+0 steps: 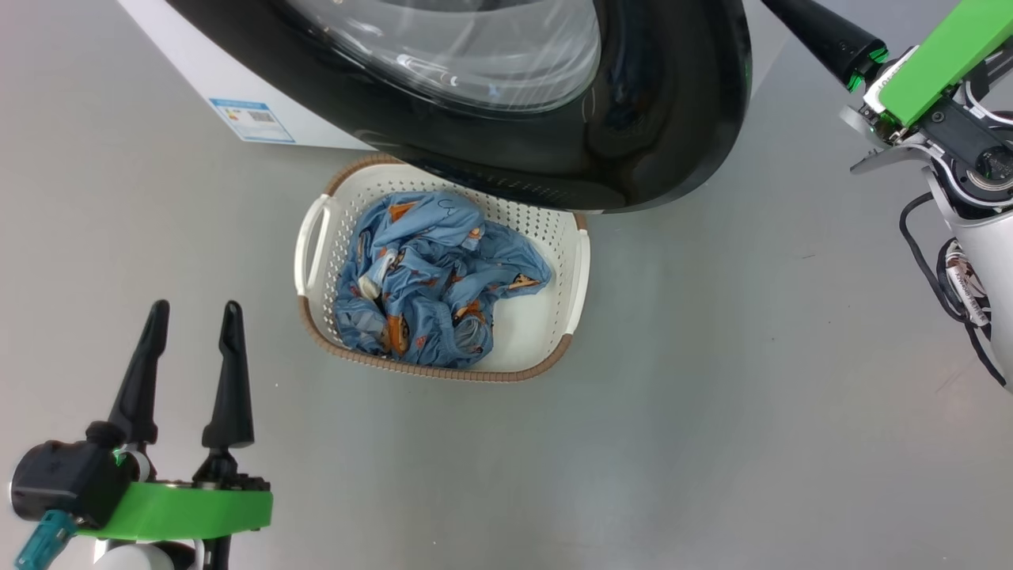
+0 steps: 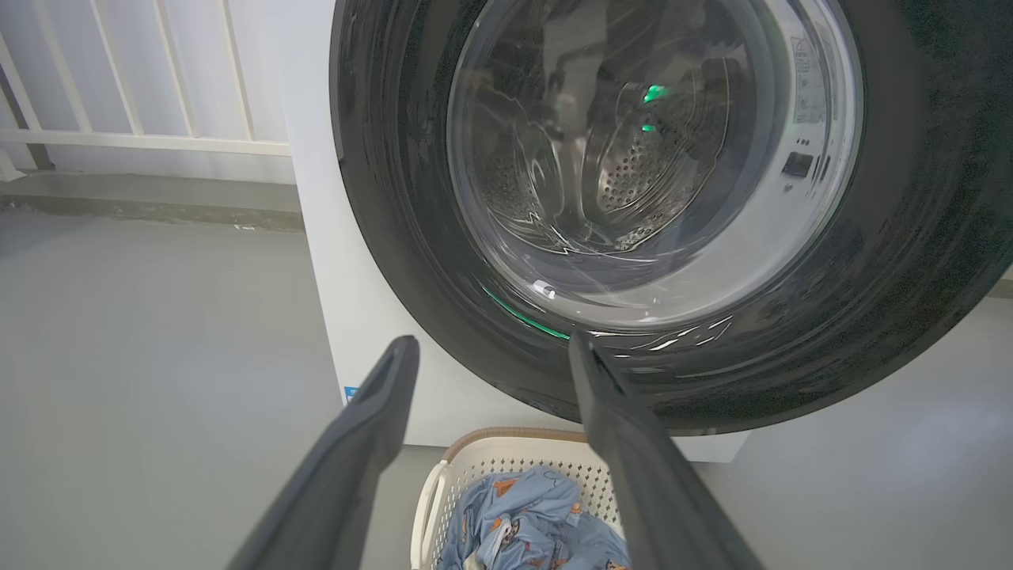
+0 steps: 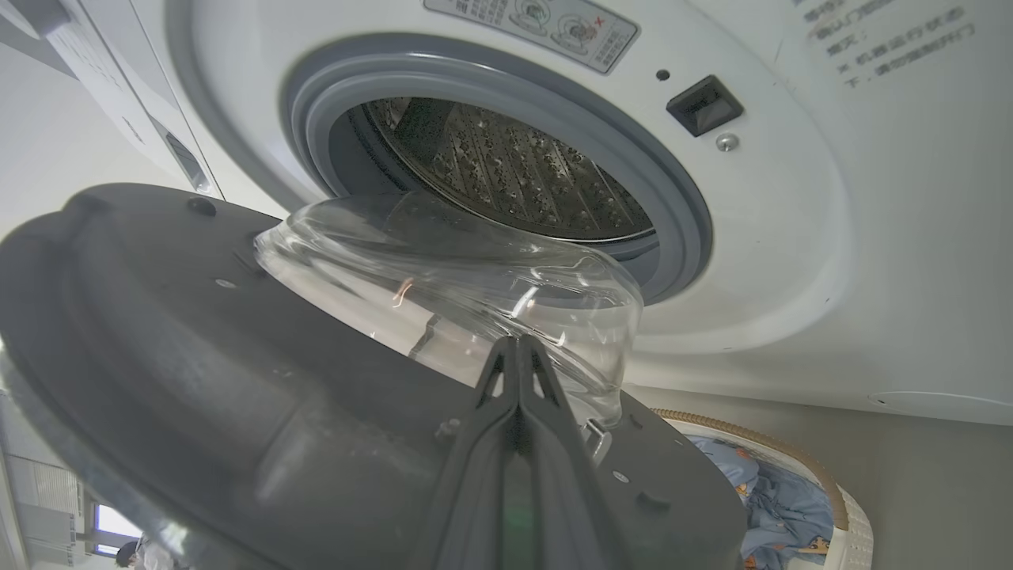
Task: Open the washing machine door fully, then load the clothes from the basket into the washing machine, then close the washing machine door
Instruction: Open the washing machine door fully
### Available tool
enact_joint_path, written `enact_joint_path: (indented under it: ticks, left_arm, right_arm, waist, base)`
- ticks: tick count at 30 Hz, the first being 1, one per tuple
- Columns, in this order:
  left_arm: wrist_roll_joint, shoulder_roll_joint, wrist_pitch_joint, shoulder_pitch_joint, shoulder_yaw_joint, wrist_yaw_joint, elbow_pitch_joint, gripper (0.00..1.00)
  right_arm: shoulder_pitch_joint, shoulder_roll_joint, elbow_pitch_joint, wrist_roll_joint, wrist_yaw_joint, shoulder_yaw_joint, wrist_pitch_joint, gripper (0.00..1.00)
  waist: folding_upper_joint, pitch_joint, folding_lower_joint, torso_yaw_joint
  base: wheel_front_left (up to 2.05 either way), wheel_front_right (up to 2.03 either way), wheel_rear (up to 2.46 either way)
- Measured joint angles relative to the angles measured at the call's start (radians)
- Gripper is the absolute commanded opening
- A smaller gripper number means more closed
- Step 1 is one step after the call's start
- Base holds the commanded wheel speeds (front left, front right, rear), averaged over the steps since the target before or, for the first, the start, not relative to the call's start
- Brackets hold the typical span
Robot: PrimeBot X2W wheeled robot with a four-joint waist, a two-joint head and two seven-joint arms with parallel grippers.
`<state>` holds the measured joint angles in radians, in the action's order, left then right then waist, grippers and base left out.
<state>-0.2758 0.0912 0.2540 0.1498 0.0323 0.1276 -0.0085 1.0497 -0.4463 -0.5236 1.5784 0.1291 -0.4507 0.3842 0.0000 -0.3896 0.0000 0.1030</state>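
Washing machine door (image 1: pixel 673 119) only part-open, overhanging basket (image 1: pixel 443 374); clothes (image 1: pixel 435 277) all inside it. Right gripper (image 3: pixel 518 348) pinched shut by door's inner face; left gripper (image 1: pixel 196 307) spread wide, empty. Loading and closing not yet begun.

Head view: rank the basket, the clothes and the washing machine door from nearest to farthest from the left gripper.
1. Basket: on the floor, its left handle just ahead and right of the left gripper.
2. Clothes: bundled inside the basket.
3. Washing machine door: overhanging the basket's far rim.
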Motion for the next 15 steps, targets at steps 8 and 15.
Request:
enact_joint_path:
  ticks: [8, 15]
  left_arm:
    - [-0.001, -0.007, 0.000, 0.005, -0.001, 0.000, 0.000, 1.00]
    - [-0.001, -0.017, 0.000, 0.006, -0.001, 0.000, 0.005, 1.00]
  right_arm:
    - [0.007, 0.007, -0.004, 0.036, 0.000, -0.016, 0.071, 0.00]
    - [0.034, 0.012, -0.005, 0.048, 0.000, -0.017, 0.110, 0.00]
  waist:
    - [0.0000, -0.014, 0.0000, 0.018]
    - [0.0000, -0.005, 0.0000, 0.030]
  base:
    - [0.00, 0.00, 0.00]
    - [0.00, 0.00, 0.00]
